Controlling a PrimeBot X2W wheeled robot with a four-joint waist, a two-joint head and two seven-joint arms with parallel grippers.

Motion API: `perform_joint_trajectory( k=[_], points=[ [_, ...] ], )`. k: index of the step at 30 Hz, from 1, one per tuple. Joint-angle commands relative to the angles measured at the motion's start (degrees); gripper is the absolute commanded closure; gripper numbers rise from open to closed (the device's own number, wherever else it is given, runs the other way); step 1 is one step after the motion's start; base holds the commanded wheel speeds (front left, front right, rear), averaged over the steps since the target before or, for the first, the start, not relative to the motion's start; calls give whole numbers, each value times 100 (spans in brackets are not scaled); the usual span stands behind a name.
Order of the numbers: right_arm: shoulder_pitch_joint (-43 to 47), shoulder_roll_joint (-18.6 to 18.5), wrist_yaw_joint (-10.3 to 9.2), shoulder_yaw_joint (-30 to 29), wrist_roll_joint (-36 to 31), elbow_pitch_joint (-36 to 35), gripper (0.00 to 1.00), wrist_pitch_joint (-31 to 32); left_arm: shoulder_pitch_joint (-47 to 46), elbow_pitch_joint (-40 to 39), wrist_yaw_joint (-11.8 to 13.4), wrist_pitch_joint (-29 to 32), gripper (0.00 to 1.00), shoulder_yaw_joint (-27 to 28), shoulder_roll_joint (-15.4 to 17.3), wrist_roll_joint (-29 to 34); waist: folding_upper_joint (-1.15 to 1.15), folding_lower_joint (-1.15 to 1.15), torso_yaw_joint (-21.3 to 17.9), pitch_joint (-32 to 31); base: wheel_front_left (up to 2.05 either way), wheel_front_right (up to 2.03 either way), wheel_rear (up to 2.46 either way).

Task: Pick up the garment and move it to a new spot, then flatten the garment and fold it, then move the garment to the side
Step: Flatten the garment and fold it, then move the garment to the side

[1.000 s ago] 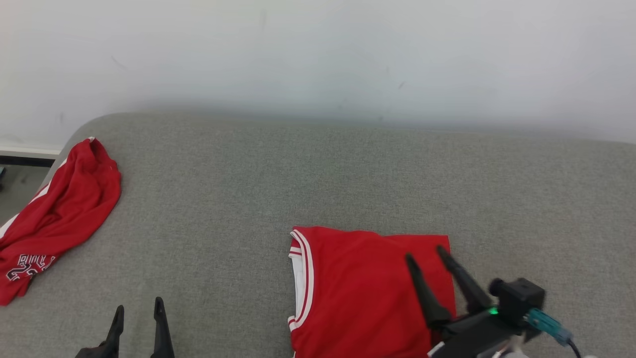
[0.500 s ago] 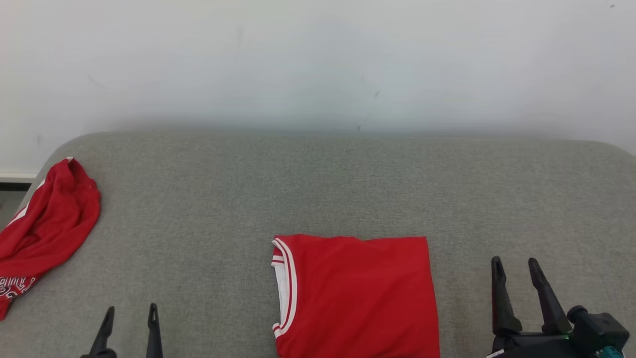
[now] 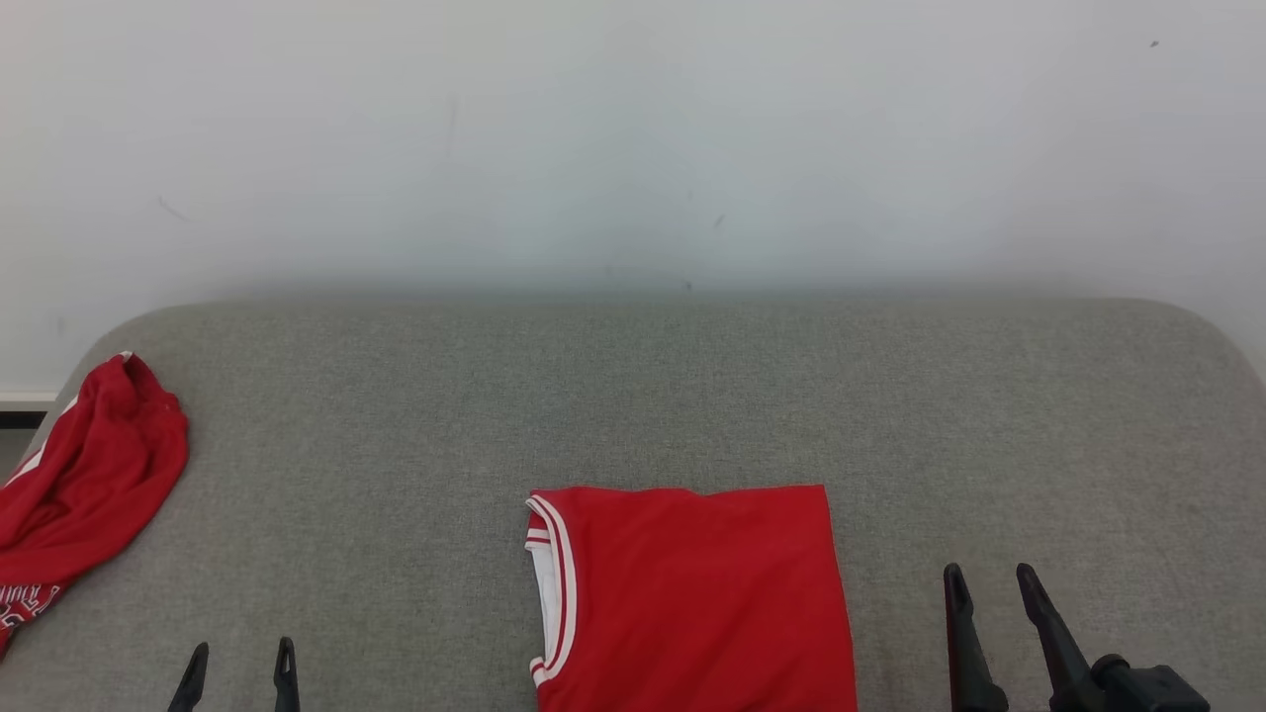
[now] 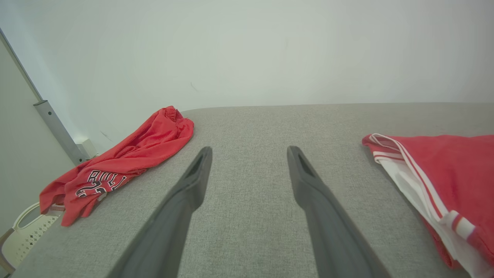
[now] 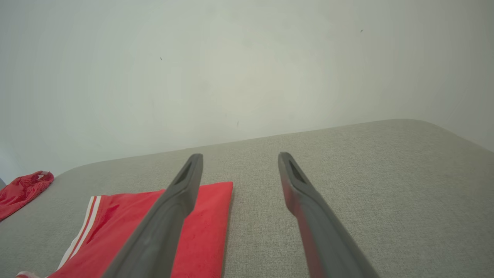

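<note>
tapered dark grey jaws, slotted tips, black wrist block [image 3: 1152, 689].

Head camera tilted up: more pale wall [image 3: 633, 138] in frame, grey woven cushion surface [image 3: 633, 396] lower in frame. Whole scene shifted, no move of things.
Right gripper [image 3: 987, 576]: second ago, dark fingers over right part of folded red jersey with white-striped trim [image 3: 692, 593]; now clear of it, to its right, over bare cushion.
Jersey's far right corner: flat then, looks flat now too.
Left gripper [image 3: 243, 651]: lower in frame, likely camera shift alone.
</note>
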Motion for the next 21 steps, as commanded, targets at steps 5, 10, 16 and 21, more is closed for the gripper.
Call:
perform_joint_trajectory(
  k=[5,10,16,21],
  points=[
    [131,6,-14,73,-224,85,0,-5,157,12,-77,-13,0,-91,103,41,0,0,-74,-39,0,0,0],
    [153,8,-14,6,-329,141,0,-5,152,-51,-46,-13,0,-151,93,61,0,0,-160,-39,0,0,0],
    [81,7,-14,-5,-402,376,0,-5,107,-67,-14,6,0,-183,123,25,0,0,-227,-27,0,0,0],
    [32,8,-14,-13,-421,410,0,-6,118,-111,21,33,0,-200,142,-9,0,0,-222,-5,0,0,0]
  ],
)
